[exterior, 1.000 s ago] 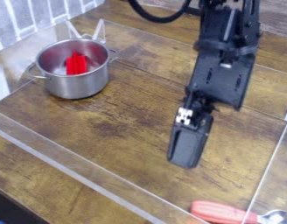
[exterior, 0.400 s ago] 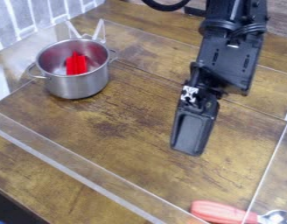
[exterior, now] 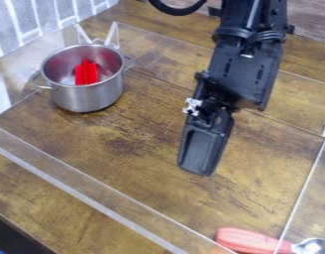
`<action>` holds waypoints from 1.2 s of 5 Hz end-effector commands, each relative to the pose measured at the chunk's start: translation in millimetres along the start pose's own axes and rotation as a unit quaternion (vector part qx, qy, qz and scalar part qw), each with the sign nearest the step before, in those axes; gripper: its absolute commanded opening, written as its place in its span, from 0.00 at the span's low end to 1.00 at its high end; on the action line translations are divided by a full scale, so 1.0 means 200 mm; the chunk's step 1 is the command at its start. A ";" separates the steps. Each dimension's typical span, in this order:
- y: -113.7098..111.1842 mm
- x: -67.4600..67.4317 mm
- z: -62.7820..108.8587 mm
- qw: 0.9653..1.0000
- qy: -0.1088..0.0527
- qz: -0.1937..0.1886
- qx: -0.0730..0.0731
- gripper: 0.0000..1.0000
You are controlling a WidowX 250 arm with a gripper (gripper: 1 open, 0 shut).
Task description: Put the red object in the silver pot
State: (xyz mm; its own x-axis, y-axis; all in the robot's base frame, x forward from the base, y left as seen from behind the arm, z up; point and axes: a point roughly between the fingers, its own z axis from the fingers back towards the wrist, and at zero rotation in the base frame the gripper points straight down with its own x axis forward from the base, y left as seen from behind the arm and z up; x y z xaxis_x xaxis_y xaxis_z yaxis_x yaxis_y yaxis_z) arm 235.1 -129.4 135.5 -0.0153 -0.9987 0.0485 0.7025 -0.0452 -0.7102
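The silver pot (exterior: 83, 81) stands at the back left of the wooden table, small, round and shiny, with side handles. The red object (exterior: 87, 72) lies inside it, showing above the rim. My gripper (exterior: 201, 149) hangs over the middle of the table, well to the right of the pot and apart from it. Its black fingers are shut together, pointing down toward the wood, with nothing between them.
A clear plastic wall (exterior: 72, 193) runs along the front and sides of the table. A red-handled tool (exterior: 256, 241) lies at the bottom right edge. Something whitish (exterior: 99, 37) stands behind the pot. Bare wood lies between pot and gripper.
The arm has shifted slightly left in the picture and its fingers have tilted a little. The pot and the red object have stayed put.
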 end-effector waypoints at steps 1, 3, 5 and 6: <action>-0.03 0.02 0.05 1.000 0.002 -0.001 0.009 0.00; -0.04 0.03 0.05 1.000 0.005 0.013 0.000 0.00; -0.04 -0.02 0.06 0.999 -0.003 0.038 -0.011 0.00; -0.04 0.00 0.06 0.999 -0.008 0.050 -0.010 0.00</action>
State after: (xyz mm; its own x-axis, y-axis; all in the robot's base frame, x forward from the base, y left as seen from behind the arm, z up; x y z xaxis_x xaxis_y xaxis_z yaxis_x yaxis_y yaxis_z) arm 233.4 -130.6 137.2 0.0518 -0.9981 -0.0348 0.6469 0.0601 -0.7602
